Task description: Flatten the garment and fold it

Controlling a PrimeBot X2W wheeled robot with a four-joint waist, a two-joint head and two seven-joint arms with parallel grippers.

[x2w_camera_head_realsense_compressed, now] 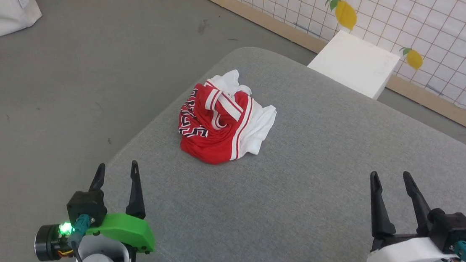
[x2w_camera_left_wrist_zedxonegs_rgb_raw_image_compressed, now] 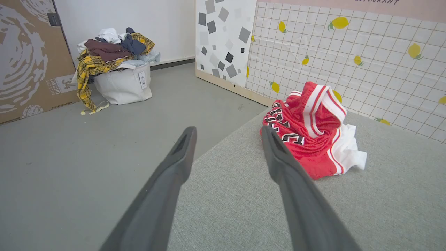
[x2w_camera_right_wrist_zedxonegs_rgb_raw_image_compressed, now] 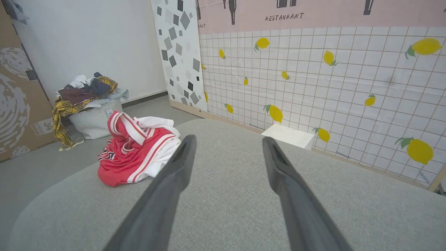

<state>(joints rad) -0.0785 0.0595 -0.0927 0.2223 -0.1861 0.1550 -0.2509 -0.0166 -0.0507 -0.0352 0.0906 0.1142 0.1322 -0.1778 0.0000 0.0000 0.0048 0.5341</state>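
Head view, quick notes for you: garment (x2w_camera_head_realsense_compressed: pixel 221 121) sits crumpled in heap on grey desk (x2w_camera_head_realsense_compressed: pixel 294 204), toward its far left edge, red outside, white inside showing at right. Your left claw (x2w_camera_head_realsense_compressed: pixel 118 164) is spread wide, empty, at near-left desk edge, well short of heap. Right claw (x2w_camera_head_realsense_compressed: pixel 390 174) is spread too, empty, well apart from garment. White box (x2w_camera_head_realsense_compressed: pixel 355 63) sits beyond desk.

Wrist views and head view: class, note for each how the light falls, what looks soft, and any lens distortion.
Head view: soft even light, the garment sharp, barely a shadow on the desk. Left wrist view: the left gripper looks soft-edged near the lens. Right wrist view: lines of the tiled wall bow slightly.
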